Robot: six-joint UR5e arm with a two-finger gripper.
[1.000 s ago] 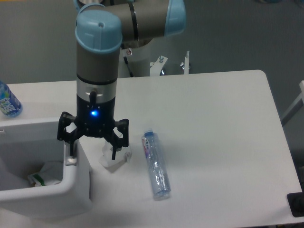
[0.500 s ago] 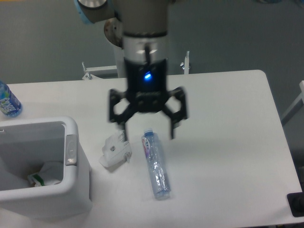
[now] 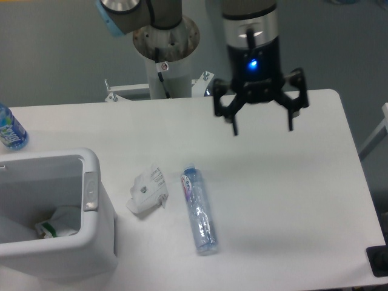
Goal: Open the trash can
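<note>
The white trash can [image 3: 91,233] stands at the table's front left corner with its top open, and crumpled waste shows inside it. My gripper [image 3: 262,126] hangs above the back right part of the table, far to the right of the can. Its two black fingers are spread wide apart and hold nothing.
A crumpled white wrapper [image 3: 147,190] lies just right of the can. A clear plastic bottle [image 3: 198,209] lies on its side beside the wrapper. A blue-labelled bottle [image 3: 10,129] stands at the left edge. The arm's base column [image 3: 167,60] rises behind the table.
The gripper has left the can's right rim, risen and swung right across the table to the back right area, staying open. The can, wrapper and bottles have not moved.
</note>
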